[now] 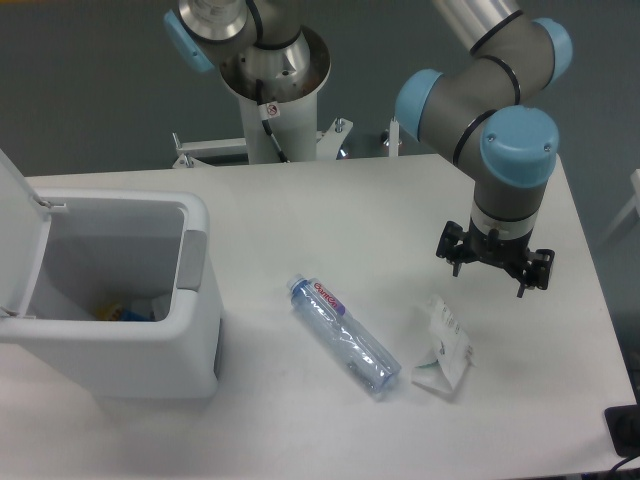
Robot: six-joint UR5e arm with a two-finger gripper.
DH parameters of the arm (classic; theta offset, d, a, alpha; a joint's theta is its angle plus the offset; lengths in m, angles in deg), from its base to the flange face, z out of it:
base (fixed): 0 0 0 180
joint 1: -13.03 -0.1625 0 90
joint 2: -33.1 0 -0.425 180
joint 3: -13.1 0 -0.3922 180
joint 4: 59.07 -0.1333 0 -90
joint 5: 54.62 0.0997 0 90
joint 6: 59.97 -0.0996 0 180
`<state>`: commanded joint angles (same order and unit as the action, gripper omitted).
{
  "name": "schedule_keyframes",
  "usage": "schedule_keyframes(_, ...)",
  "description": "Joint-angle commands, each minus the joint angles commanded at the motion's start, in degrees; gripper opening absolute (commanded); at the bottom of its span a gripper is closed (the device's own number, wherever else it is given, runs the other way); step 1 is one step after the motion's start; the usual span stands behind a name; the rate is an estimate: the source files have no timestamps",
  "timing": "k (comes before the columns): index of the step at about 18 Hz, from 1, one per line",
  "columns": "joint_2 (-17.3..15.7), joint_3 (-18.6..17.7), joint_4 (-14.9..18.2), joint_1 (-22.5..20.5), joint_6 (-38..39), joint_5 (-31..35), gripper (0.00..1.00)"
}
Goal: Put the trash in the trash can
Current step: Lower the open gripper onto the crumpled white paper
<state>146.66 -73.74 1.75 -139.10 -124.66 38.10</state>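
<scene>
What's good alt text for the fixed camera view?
A robot arm's open gripper hovers above a white table, just up and right of a crumpled white wrapper. A clear plastic bottle lies on its side mid-table, and a white trash can stands at left, lid open.

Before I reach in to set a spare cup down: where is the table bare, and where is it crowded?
Bare: the far stretch between the trash can and the gripper, and the near edge in front of the bottle. Crowded: the middle right, where the bottle and wrapper lie close, with the gripper just above the wrapper.
</scene>
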Motion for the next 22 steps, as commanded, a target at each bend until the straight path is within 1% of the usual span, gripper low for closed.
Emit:
schedule_keyframes(9, -0.09, 0.0, 0.26, 0.09, 0.18, -0.26, 1.0)
schedule_keyframes(15, 0.0, -1.58, 0.0, 0.61, 1.66, -0.61, 1.0)
schedule_keyframes(17, -0.17, -4.03, -2.71, 0.7, 4.03, -0.7, 1.0)
schedule_keyframes(19, -0.26, -6.67, -7.18, 1.14, 6.49, -0.7, 1.0)
schedule_keyframes(20, 0.08, -7.38, -8.69, 2.19, 7.9, -0.7, 1.0)
schedule_keyframes(22, 1.49, -7.21, -9.4, 2.9, 9.75, -0.44, 1.0)
